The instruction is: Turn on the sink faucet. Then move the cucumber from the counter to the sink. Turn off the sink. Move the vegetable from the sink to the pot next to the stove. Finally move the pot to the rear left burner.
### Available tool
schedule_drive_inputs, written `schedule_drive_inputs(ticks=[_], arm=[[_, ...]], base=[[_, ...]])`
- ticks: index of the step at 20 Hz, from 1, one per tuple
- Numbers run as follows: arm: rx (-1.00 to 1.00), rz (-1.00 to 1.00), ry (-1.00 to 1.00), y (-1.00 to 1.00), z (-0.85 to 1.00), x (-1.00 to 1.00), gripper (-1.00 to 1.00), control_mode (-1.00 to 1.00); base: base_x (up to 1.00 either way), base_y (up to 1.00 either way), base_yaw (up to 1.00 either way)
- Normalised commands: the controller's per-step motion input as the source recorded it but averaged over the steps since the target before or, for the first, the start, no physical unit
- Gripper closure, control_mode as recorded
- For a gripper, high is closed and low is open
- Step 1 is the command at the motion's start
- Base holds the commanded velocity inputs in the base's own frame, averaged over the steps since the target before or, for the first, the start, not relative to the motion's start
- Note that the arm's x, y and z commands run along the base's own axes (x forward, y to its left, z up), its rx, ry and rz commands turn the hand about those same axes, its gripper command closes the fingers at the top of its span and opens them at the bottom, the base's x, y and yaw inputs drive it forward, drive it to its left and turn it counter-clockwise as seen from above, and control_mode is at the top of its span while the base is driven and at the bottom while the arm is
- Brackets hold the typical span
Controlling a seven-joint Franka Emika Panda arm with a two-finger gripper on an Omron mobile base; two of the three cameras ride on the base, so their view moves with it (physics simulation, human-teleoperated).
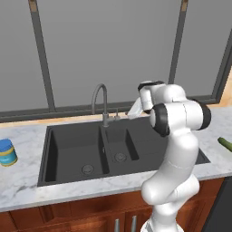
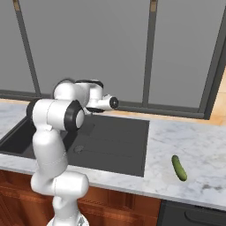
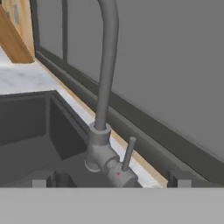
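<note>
Arm: reaching over the sink [image 1: 72, 149] toward the faucet [image 3: 106, 87].
Gripper [image 3: 111, 180]: jaws spreading wide, short of the lever (holding nothing).
Cucumber [image 2: 178, 167]: lying on the counter [image 2: 194, 145], right of the sink.

Matt grey metal sink faucet [image 3: 105, 87], matt charcoal sink [image 1: 72, 149], veined white marble counter [image 2: 198, 150], reddish-brown wood cabinets [image 1: 68, 217].

A kitchen: a marble counter [image 1: 27, 181] over wooden cabinets holds a dark double-basin sink [image 1: 72, 149] with a gooseneck faucet [image 1: 102, 102] behind it.
</note>
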Motion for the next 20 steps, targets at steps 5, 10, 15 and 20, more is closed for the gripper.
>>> schedule_drive_inputs(ticks=[5, 10, 15, 20], arm=[[0.01, 0.08, -0.07, 0.00, -0.21, 0.30, -1.00, -1.00], [0.03, 0.07, -0.05, 0.00, -0.15, 0.37, -1.00, -1.00], [0.03, 0.06, -0.04, 0.03, -0.13, 0.33, -1.00, -1.00], [0.03, 0.06, -0.02, 0.11, -0.12, 0.29, -1.00, -1.00]], base=[[0.00, 0.00, 0.00], [0.00, 0.00, 0.00], [0.00, 0.00, 0.00], [0.00, 0.00, 0.00]])
